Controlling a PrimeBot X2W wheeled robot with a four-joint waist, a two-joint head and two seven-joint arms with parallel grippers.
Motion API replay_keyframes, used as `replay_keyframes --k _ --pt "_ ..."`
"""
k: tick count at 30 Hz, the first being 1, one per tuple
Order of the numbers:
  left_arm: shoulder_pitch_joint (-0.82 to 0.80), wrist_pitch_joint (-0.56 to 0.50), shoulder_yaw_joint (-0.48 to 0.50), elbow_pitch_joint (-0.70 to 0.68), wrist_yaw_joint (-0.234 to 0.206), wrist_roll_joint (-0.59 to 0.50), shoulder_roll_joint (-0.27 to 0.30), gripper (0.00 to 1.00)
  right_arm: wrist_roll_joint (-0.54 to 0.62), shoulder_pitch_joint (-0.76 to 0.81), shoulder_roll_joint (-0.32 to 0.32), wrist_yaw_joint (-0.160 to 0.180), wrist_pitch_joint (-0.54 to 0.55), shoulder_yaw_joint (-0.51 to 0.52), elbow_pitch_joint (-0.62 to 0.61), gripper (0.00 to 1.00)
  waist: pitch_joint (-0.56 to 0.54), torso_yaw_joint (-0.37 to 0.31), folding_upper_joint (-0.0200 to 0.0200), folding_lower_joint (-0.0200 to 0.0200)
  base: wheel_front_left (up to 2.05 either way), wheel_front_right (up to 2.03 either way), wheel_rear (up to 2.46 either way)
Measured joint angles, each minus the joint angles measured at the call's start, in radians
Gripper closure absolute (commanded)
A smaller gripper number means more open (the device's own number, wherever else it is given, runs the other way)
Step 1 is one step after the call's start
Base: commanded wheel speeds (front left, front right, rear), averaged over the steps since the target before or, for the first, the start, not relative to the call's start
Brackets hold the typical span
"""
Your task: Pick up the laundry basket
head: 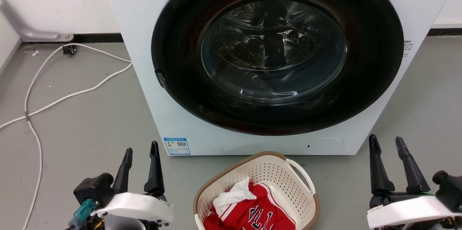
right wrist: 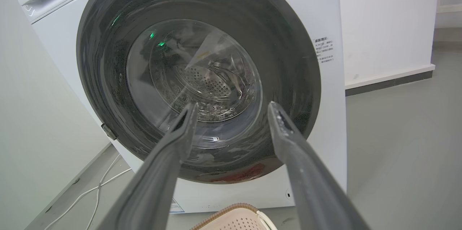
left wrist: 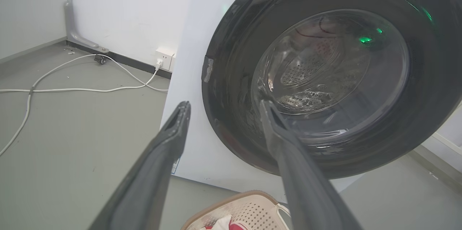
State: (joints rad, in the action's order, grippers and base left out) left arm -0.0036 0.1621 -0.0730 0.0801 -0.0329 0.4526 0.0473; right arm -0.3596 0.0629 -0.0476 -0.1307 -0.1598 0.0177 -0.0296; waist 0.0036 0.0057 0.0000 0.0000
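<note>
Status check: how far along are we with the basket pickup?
Done: nothing yet; the laundry basket sits on the floor before the washing machine, clothes inside. In hand: nothing; the left gripper and right gripper are open, flanking it without touching. Left: reach it, grip and lift.

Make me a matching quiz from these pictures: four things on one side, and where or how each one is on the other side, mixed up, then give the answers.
Column one
1. red garment
2. washing machine door
3. white cable
4. left pincer

Column two
A. open, holding nothing
B. lying in the laundry basket
C. shut
D. trailing over the grey floor

Pairs: 1-B, 2-C, 3-D, 4-A
</note>
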Motion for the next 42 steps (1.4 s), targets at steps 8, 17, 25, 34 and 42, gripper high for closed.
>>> replay_keyframes --k 8,17,25,34,42 --pt "0.004 0.017 -0.013 0.001 -0.010 -0.076 0.000 0.00 0.054 0.011 0.000 0.000 -0.020 -0.005 -0.009 0.00 0.001 0.000 0.0000 0.0000 0.00 0.00 0.00" --pt "0.009 0.037 -0.022 0.002 -0.024 -0.156 0.001 0.00 0.098 0.021 0.000 0.000 -0.040 0.005 -0.020 0.00 0.001 -0.002 0.0000 0.0000 0.00 0.00 0.00" --pt "0.015 0.054 -0.029 0.003 -0.034 -0.222 0.001 0.00 0.145 0.034 0.000 0.000 -0.057 0.006 -0.028 0.00 -0.001 -0.004 0.0000 0.0000 0.00 0.00 0.00" --pt "0.021 0.072 -0.040 0.008 -0.047 -0.288 0.001 0.00 0.215 0.046 0.000 0.000 -0.074 0.006 -0.026 0.00 -0.002 -0.004 0.0000 0.0000 0.00 0.00 0.00" --pt "0.022 0.087 -0.046 0.009 -0.057 -0.342 0.002 0.00 0.255 0.058 -0.001 0.000 -0.088 0.012 -0.018 0.00 -0.003 -0.002 0.0000 0.0000 0.00 0.00 0.00"
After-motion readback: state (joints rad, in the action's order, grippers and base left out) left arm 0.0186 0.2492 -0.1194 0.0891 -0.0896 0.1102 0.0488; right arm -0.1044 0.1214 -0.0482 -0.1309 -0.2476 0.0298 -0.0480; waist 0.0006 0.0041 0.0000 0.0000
